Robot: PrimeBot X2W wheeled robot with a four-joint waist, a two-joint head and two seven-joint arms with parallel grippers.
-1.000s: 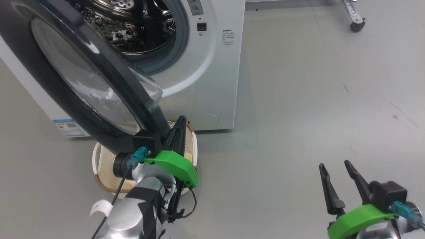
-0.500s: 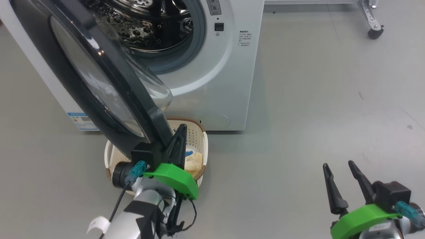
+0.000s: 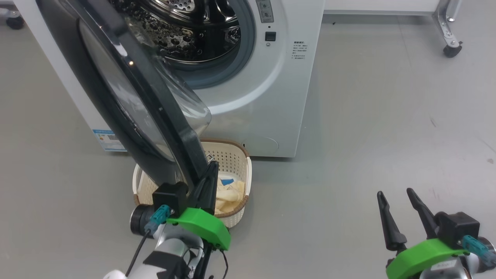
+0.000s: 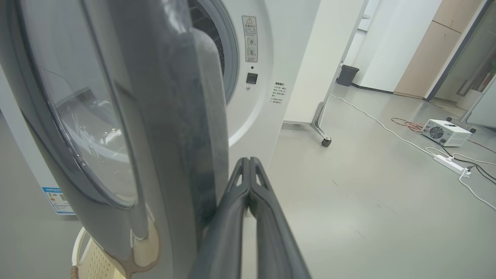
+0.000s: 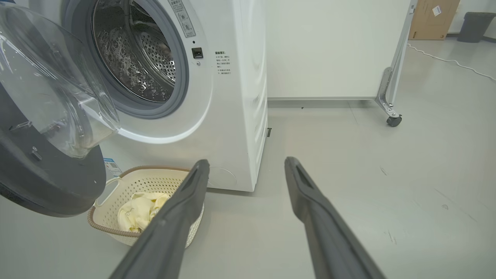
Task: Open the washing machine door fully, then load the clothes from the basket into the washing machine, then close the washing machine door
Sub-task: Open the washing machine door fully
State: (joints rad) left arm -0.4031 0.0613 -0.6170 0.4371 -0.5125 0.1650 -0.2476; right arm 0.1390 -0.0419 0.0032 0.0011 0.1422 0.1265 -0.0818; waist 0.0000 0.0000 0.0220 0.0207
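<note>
Black-rimmed, the washing machine door (image 3: 162, 112) hangs ajar at upper left. My left gripper (image 3: 212, 166), fingers pressed together, sits just beside its lower edge. My right gripper (image 3: 395, 192) gapes empty at lower right. The clothes (image 3: 232, 193) lie in the basket (image 3: 232, 157) at centre.

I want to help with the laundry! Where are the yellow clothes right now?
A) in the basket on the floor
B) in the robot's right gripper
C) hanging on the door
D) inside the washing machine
A: the clothes lie bundled in the basket on the floor by the washing machine, and the right gripper is open with nothing between its fingers.
</note>
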